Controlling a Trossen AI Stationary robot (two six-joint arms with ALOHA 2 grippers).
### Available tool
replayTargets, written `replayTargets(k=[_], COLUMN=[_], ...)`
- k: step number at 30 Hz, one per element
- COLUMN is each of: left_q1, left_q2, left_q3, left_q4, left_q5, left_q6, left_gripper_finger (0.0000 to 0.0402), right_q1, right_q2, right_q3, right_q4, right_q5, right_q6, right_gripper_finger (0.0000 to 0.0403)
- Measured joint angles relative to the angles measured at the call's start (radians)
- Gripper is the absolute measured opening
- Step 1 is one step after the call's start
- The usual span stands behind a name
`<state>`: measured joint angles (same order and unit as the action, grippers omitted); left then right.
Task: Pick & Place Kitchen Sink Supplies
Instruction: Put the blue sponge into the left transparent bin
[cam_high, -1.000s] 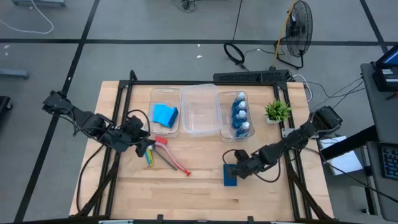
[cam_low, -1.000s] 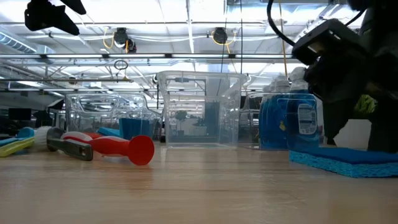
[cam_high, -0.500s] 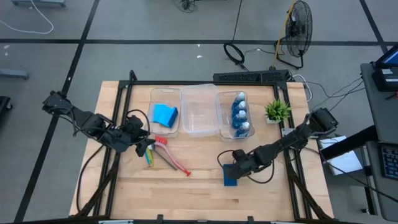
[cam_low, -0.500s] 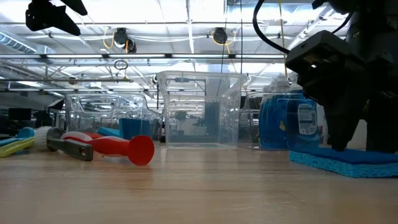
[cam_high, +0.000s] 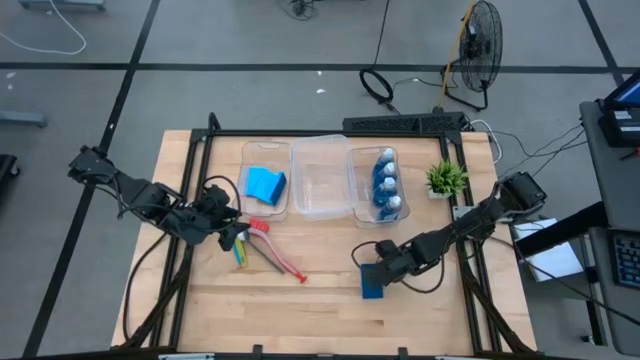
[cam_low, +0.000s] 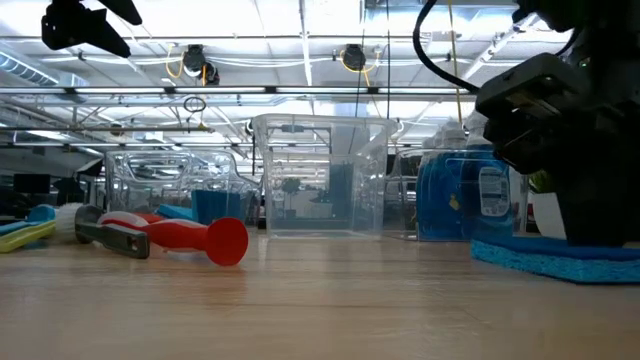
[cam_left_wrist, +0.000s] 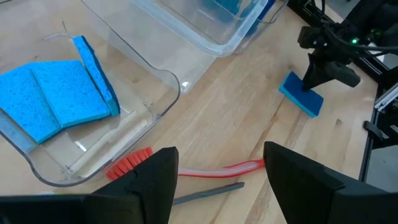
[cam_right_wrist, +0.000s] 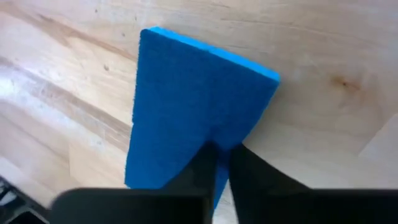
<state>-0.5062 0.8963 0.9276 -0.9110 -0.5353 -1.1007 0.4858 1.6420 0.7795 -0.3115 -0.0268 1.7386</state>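
While we are looking straight down in the high view, we are seeing the right gripper (cam_high: 372, 277) sitting on a flat blue rectangular sponge (cam_high: 372, 288) lying on the wooden table (cam_high: 320, 310), in front of the clear bin holding small blue-and-white bottles (cam_high: 386, 185). The left gripper (cam_high: 232, 238) is hanging over the long-handled dish brushes: a red one (cam_high: 280, 255) and a yellow-green one (cam_high: 241, 255), just in front of the clear plastic bin (cam_high: 266, 180) with more blue sponges (cam_high: 265, 184). The middle clear bin (cam_high: 322, 178) is sitting between the two. A small green potted plant (cam_high: 445, 179) is standing near the table's right edge.

In the low view, we are seeing the right gripper's dark body pressing down at the flat sponge (cam_low: 560, 257) on the tabletop; the sponge is not lifted. The red brush handle (cam_low: 190, 236) is lying at the left, well apart.

In the left wrist view, we are seeing the left gripper's fingers (cam_left_wrist: 152, 180) standing wide apart, holding nothing, above the red brush (cam_left_wrist: 199, 169). The sponges (cam_left_wrist: 59, 96) are resting in their bin, one tilted on edge. The lone sponge (cam_left_wrist: 301, 94) is showing farther off under the other arm.

In the right wrist view, we are seeing the right gripper's fingers (cam_right_wrist: 202, 168) drawn nearly together, pinching the near edge of the blue sponge (cam_right_wrist: 186, 118), which is lying flat on the wood.
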Motion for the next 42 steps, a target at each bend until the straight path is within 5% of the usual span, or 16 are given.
replayTargets(k=[13, 21, 31, 42], left_q1=[0.000, 0.000, 0.000, 0.017], left_q2=[0.000, 0.000, 0.000, 0.073], left_q3=[0.000, 0.000, 0.000, 0.000], left_q4=[0.015, 0.155, 0.299, 0.575], left_q5=[0.000, 0.003, 0.006, 0.005], left_q6=[-0.001, 0.126, 0.220, 0.346], left_gripper_finger=[0.0241, 0.0241, 0.0241, 0.0241], right_q1=[0.006, 0.007, -0.005, -0.123], right_q2=[-0.201, -0.301, -0.359, -0.359], right_q3=[-0.005, -0.004, -0.002, -0.002], right_q4=[-0.018, 0.094, 0.393, 0.695], right_q5=[0.157, 0.254, 0.417, 0.419], right_q6=[-0.129, -0.278, -0.582, -0.885], right_gripper_finger=[0.0001, 0.0001, 0.0000, 0.0000])
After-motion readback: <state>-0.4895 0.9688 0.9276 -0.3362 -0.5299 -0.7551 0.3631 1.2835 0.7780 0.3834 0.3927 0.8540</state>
